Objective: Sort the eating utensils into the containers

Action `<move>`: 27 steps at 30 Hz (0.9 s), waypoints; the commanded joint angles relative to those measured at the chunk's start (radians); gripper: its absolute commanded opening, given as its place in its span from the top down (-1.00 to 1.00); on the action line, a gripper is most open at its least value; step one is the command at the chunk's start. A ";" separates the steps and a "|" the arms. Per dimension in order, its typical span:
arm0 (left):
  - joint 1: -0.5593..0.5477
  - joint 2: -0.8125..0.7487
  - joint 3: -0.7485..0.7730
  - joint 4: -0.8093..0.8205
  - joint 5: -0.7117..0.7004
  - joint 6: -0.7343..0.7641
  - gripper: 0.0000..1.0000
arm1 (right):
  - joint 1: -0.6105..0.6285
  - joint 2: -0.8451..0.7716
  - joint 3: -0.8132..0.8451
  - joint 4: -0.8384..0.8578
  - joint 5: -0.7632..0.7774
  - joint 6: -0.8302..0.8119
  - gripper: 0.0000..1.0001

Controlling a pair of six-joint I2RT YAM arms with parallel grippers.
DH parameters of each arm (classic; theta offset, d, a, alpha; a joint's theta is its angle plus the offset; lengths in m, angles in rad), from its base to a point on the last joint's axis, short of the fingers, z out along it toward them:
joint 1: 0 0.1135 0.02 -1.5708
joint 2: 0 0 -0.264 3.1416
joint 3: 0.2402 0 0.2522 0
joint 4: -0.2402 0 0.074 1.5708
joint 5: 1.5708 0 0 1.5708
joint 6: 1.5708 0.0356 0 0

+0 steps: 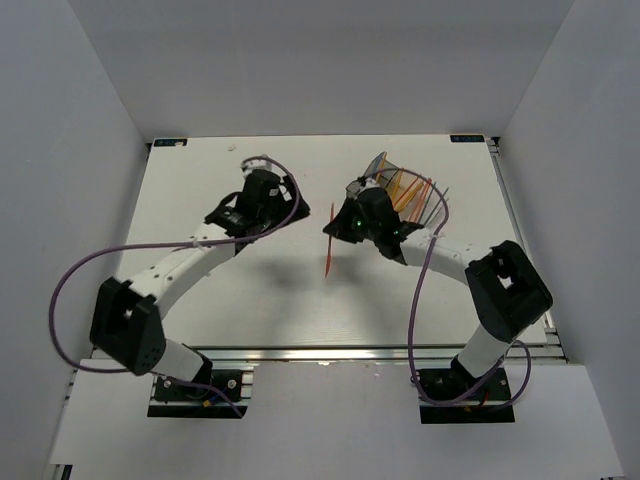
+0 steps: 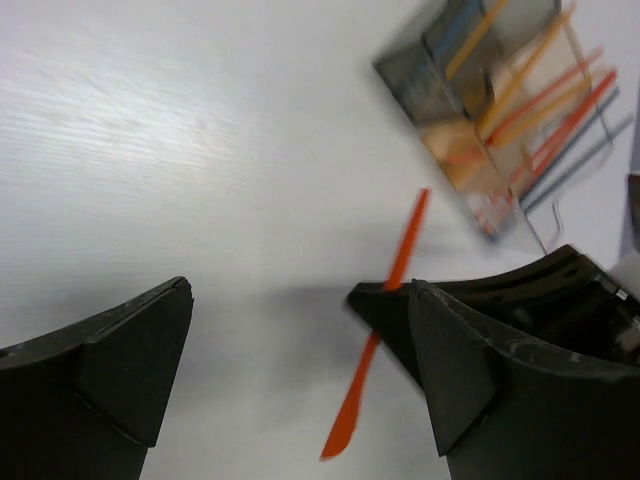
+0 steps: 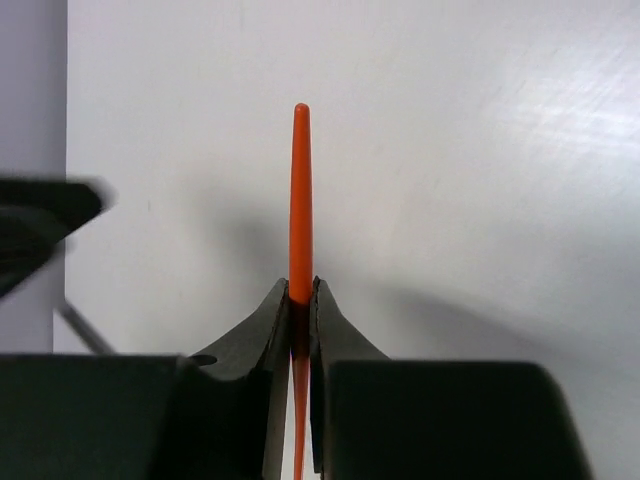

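My right gripper (image 1: 340, 229) is shut on an orange plastic knife (image 1: 329, 255) and holds it above the table left of the containers (image 1: 403, 188). In the right wrist view its fingertips (image 3: 300, 292) pinch the knife's handle (image 3: 300, 180), which points away. The joined bins, smoky grey, orange and clear (image 2: 490, 100), hold several orange and dark utensils (image 2: 545, 95) leaning out. My left gripper (image 1: 275, 190) is open and empty, to the left of the knife. In the left wrist view (image 2: 300, 340) the knife's blade (image 2: 352, 405) hangs between its spread fingers (image 2: 130, 355).
White walls close in the table (image 1: 240, 300) on three sides. One of the left gripper's own fingers fills the lower right of the left wrist view. Purple cables (image 1: 70, 290) loop beside both arms.
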 commanded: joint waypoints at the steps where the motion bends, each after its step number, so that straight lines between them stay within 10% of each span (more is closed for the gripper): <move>1: -0.002 -0.207 0.138 -0.340 -0.387 0.079 -0.96 | -0.077 0.026 0.135 -0.045 0.179 -0.006 1.00; 14: -0.002 -0.739 -0.278 -0.344 -0.593 0.319 -0.96 | -0.303 0.372 0.690 -0.211 0.532 -0.083 1.00; 27: -0.001 -0.699 -0.287 -0.294 -0.429 0.360 -0.96 | -0.332 0.546 0.856 -0.231 0.586 -0.191 1.00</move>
